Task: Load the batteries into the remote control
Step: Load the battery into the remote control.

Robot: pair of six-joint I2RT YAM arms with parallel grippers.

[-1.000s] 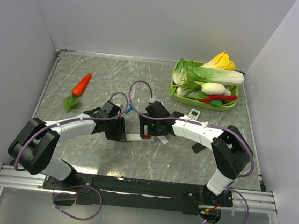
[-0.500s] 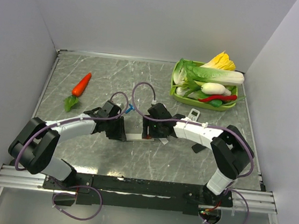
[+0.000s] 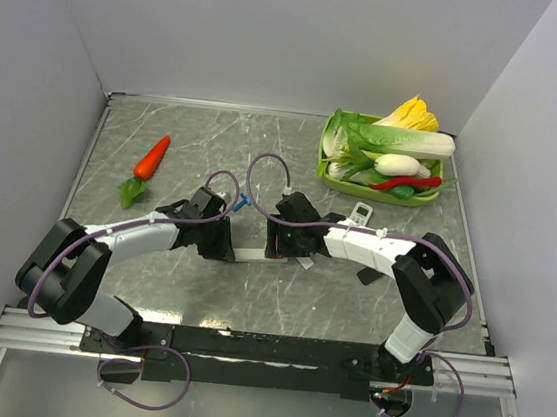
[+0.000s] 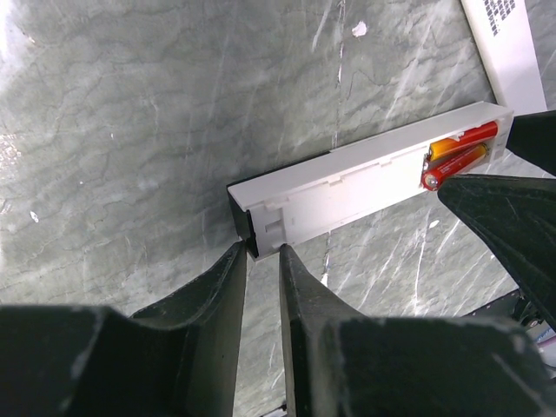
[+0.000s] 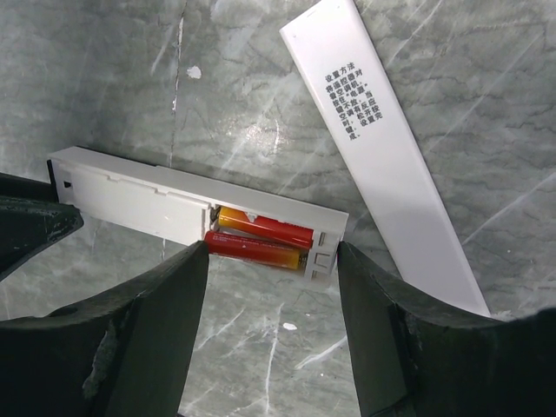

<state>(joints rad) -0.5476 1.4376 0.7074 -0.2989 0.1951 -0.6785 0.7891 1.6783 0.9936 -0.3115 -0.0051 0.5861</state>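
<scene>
The slim white remote control [image 4: 347, 187] lies on the marble table with its back open. Two red-orange batteries [image 5: 261, 239] lie side by side in its compartment, the nearer one at the open edge. My left gripper [image 4: 261, 250] is shut on the remote's plain end. My right gripper [image 5: 271, 261] is open, its fingers on either side of the battery end without gripping it. The white back cover [image 5: 387, 156] lies loose just beyond. In the top view the remote [image 3: 250, 256] runs between the left gripper [image 3: 225, 251] and the right gripper [image 3: 282, 252].
A green tray [image 3: 323, 153] of toy vegetables stands at the back right. A toy carrot [image 3: 151, 157] lies at the left. A shorter white remote [image 3: 359, 214] and a black remote [image 3: 371, 277] lie near the right arm, and a small blue piece [image 3: 243, 202] lies by the left gripper.
My right gripper has shifted slightly. The left gripper has just closed on the remote.
</scene>
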